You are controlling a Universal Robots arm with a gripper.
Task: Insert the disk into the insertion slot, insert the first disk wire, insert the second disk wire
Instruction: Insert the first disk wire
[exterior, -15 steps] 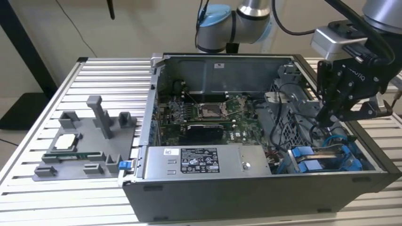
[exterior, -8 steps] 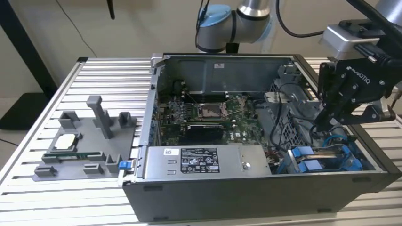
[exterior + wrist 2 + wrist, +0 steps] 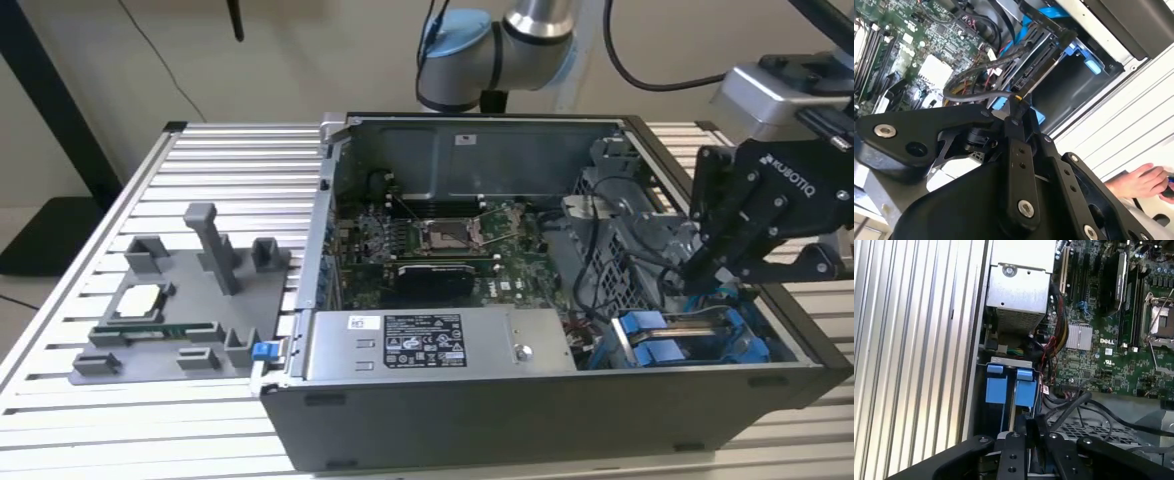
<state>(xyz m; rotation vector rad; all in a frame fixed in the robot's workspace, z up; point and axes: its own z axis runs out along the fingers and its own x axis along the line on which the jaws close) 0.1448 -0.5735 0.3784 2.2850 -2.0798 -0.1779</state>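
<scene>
One gripper (image 3: 691,272), one motherboard (image 3: 441,240), one power-supply box (image 3: 427,345) — several blue tabs (image 3: 995,385).

Silver arm (image 3: 541,18) with apparently pale-blue joint cap (image 3: 447,45), black cable (image 3: 617,50), matte-black jaws, silver-headed screws (image 3: 885,131).

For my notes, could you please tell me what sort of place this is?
Likely a robotics lab bench for computer assembly: an open computer case sits on a ribbed metal table, a robot arm reaches into it, and a grey parts holder lies beside it.

Claw (image 3: 690,272) tilted down, fingers (image 3: 1015,122) pinched shut
</scene>
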